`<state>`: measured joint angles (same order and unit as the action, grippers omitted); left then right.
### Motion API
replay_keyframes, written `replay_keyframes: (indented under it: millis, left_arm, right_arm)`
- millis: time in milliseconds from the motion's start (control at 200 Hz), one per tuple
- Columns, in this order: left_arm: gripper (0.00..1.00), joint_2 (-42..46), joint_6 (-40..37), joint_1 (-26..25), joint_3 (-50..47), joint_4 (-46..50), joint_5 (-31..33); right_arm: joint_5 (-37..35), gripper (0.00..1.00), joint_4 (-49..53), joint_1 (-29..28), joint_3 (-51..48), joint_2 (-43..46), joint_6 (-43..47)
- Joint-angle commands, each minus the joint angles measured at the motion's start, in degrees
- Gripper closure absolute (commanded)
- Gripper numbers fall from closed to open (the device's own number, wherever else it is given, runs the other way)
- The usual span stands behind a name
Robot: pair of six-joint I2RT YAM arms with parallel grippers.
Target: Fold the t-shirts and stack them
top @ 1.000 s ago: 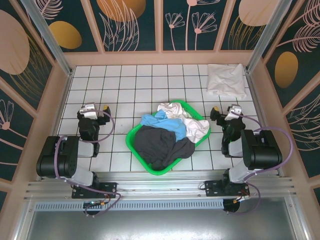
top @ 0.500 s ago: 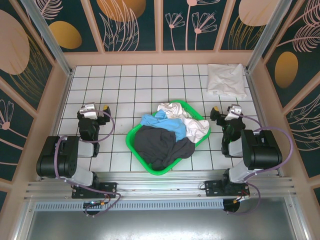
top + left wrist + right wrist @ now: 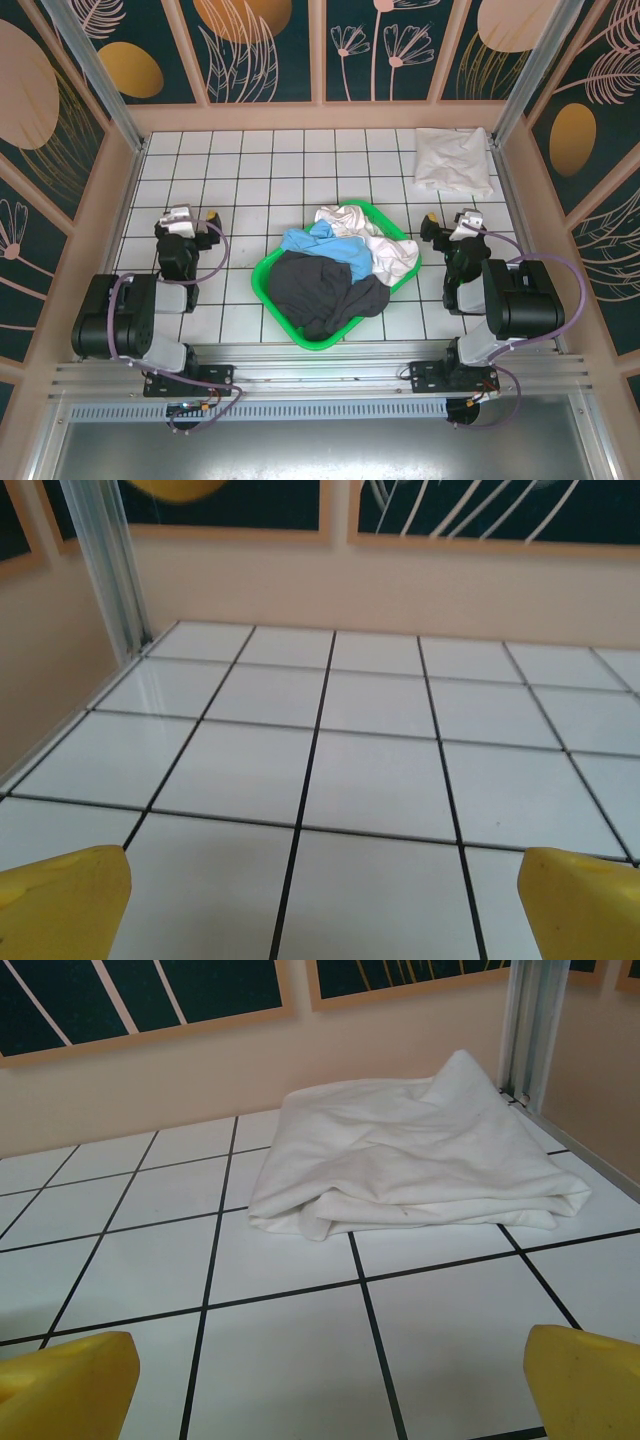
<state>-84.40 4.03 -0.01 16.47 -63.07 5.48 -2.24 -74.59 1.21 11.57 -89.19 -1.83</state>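
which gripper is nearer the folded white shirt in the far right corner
Right. The right gripper sits just short of the folded white shirt, facing it with its jaws open. The left gripper is across the table, beyond the green basket, also open.

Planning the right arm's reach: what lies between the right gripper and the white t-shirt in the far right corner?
Nothing: the stretch is bare tiled table, as the right wrist view shows, from the open right gripper to the white t-shirt.
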Motion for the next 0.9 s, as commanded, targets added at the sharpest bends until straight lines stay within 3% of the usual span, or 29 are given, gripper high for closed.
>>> replay_keyframes:
  millis: [0,60,125,190,235,280,305,360,405,505,636,891]
  left_arm:
    - [0.01,6.6,6.2,-0.1,10.8,22.4,5.4]
    - [0.01,9.9,19.1,-0.2,18.4,36.7,10.1]
    - [0.01,11.5,33.4,-0.1,27.3,53.0,11.8]
    - [0.01,11.6,33.2,-0.2,33.5,58.5,-0.1]
    - [0.01,11.9,35.3,-0.3,34.5,57.7,-8.3]
    - [0.01,13.1,36.1,-1.4,33.2,54.1,-14.3]
    - [0.01,14.0,35.3,-3.1,32.9,53.7,-15.0]
    - [0.01,15.6,31.7,-9.3,35.0,58.1,-8.9]
    - [0.01,15.9,29.1,-15.0,37.2,62.5,-4.9]
    - [0.01,15.2,26.2,-25.7,39.7,67.9,-2.5]
    - [0.01,12.4,24.2,-41.7,43.0,74.5,5.6]
    - [0.01,2.8,20.2,-62.5,46.7,77.1,0.9]
  right_arm:
    - [-7.6,0.01,1.4,-2.0,1.2,2.6,0.6]
    - [-12.6,0.01,6.8,-4.1,2.8,6.7,1.9]
    - [-24.9,0.01,13.8,-9.1,5.9,12.3,3.0]
    - [-38.2,0.01,13.8,-13.1,6.4,17.8,-5.7]
    - [-42.0,0.01,19.9,-14.6,6.2,23.6,-17.3]
    - [-36.4,0.01,26.6,-12.4,5.9,28.9,-23.9]
    - [-27.4,0.01,28.5,-10.0,5.6,31.2,-24.4]
    - [-9.4,0.01,30.6,-4.3,5.7,34.3,-25.5]
    - [-2.6,0.01,35.5,-2.5,7.5,35.6,-26.0]
    - [-0.2,0.01,52.2,-2.8,15.1,35.9,-24.6]
    - [5.5,0.01,62.1,-3.1,20.5,35.6,-23.2]
    - [2.6,0.01,71.2,-2.9,24.3,35.2,-19.4]
